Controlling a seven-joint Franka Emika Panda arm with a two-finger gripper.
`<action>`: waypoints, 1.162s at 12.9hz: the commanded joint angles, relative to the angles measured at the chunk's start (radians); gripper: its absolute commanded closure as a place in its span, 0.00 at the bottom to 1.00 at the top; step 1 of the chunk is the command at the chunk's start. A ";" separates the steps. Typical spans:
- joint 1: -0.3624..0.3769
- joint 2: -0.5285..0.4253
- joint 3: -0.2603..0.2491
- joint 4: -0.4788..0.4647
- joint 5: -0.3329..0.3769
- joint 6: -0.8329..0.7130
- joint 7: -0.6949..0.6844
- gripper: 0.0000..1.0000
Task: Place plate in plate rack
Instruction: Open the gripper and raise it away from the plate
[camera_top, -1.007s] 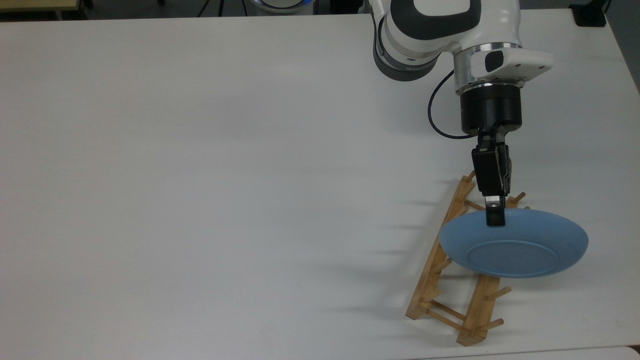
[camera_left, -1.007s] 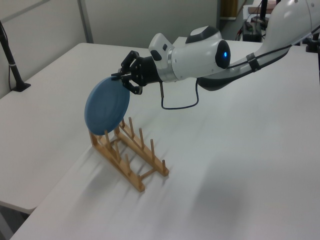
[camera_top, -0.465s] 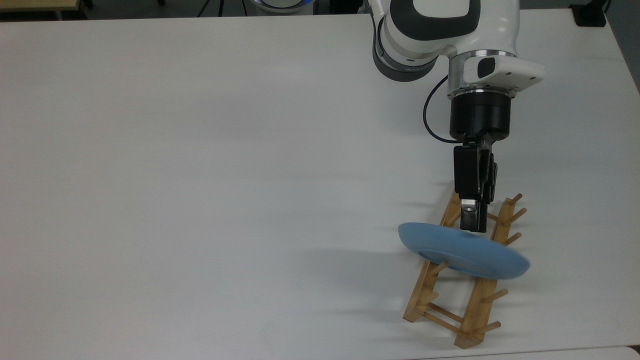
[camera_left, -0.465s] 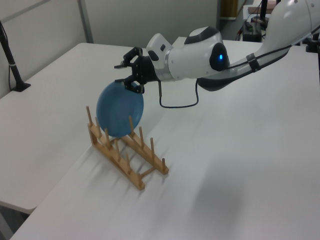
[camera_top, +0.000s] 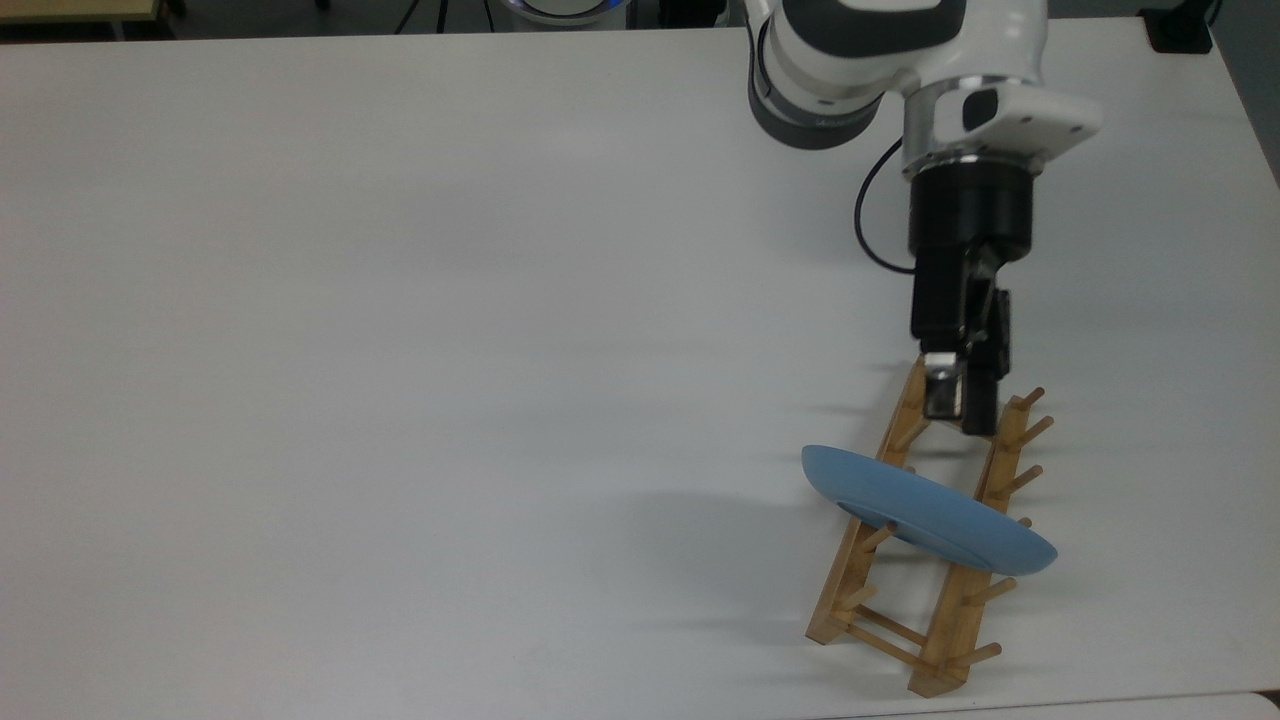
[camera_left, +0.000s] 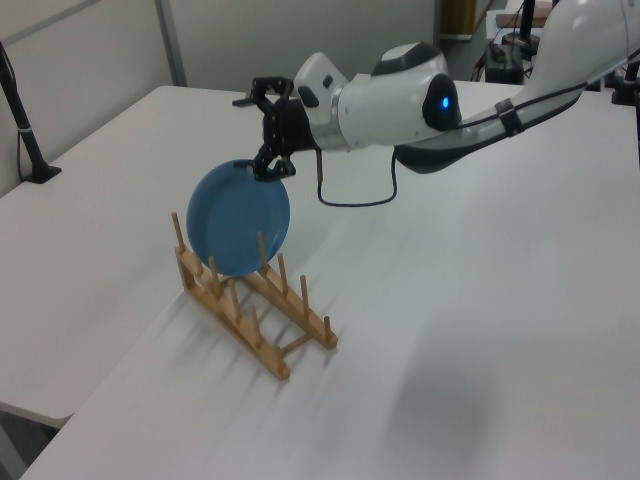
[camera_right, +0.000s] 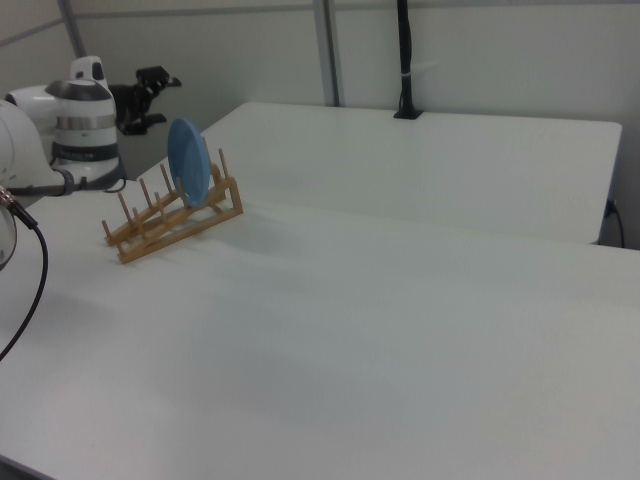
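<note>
Top view, read left to right: bare white worktop across most of the frame, then the plate standing on edge across the plate rack, seated between pegs about midway along the two rails. Just beyond it, toward the top view's upper right, the gripper hangs over the rack's far end, jaws apart and holding nothing, a clear gap between it and the plate's rim.

Left view: plate leans among the upright pegs of the rack, tilted, not vertical; gripper sits just above its top edge.

Right view: plate rests in the rack, apparently self-supporting.

Judgement: the release looks done; the step in hand is the retreat. To do it well, lift straight up and away from the rim, with the jaws kept wide, so no finger clips the plate and tips it out of its slot. No sideways sweep over the pegs.

Arm pose: wrist bent down, forearm reaching out from the base, fingers pointing nearly level over the rack's end.
</note>
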 joint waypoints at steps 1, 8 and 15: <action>-0.010 -0.092 0.063 -0.036 0.010 -0.040 0.042 0.00; -0.081 -0.264 0.215 -0.088 0.376 -0.155 0.054 0.00; -0.246 -0.515 0.315 -0.158 1.097 -0.565 0.053 0.00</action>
